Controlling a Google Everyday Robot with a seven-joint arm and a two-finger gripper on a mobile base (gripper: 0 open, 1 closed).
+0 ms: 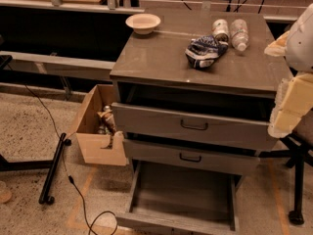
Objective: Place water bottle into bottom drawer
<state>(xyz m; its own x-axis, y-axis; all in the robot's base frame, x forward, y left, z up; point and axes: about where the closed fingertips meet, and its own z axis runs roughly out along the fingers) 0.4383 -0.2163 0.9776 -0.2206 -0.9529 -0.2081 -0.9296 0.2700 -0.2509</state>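
Camera view: pale yellow gripper is hanging at the right edge beside grey metal cabinet, grip state cannot tell. Small clear ribbed plastic water bottle is lying on cabinet top; wide grey bottom drawer is standing open.

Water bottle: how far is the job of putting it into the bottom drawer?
Done: the bottom drawer is open. In hand: nothing; the gripper is at the cabinet's right edge, apart from the water bottle, which lies on top beside the can. Left: grasping it and placing it in the drawer.

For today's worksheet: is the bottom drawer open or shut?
Open: the bottom drawer is pulled out, floor showing; the gripper is at right edge.
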